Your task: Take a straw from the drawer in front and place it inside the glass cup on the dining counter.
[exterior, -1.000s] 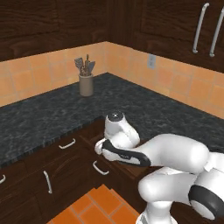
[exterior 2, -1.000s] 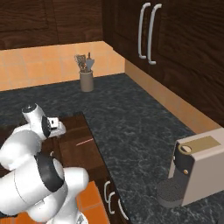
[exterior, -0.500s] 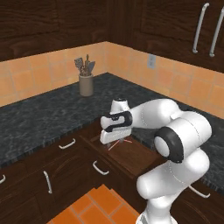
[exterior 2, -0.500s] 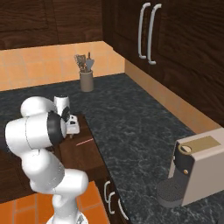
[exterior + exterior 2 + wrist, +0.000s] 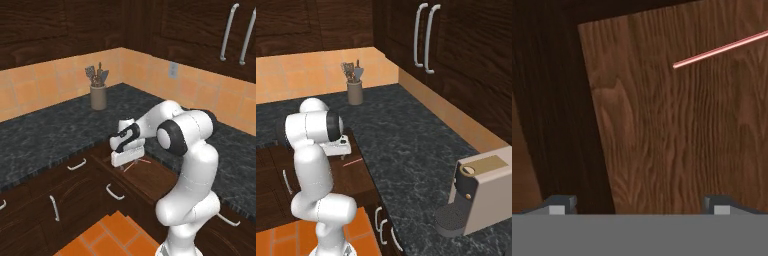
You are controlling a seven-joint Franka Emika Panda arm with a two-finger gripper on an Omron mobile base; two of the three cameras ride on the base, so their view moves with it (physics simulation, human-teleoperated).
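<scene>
Left base view: gripper (image 5: 121,167) low over open drawer (image 5: 150,176), straw (image 5: 134,164) flat on drawer floor just beside it. Likely v. light, thin, stiff-ish, prone to roll or slip; best pinched mid-length, across its axis. Right base view: adds coffee machine (image 5: 481,195) on worktop. Hand view: fingers spread wide, nothing held; straw (image 5: 722,48) up-right, off centre, one end seen.

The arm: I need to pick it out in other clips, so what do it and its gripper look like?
The arm is glossy white, built of rounded segments with dark joint discs. The gripper has a blocky white body with a black band and two small dark grey fingertips.
</scene>
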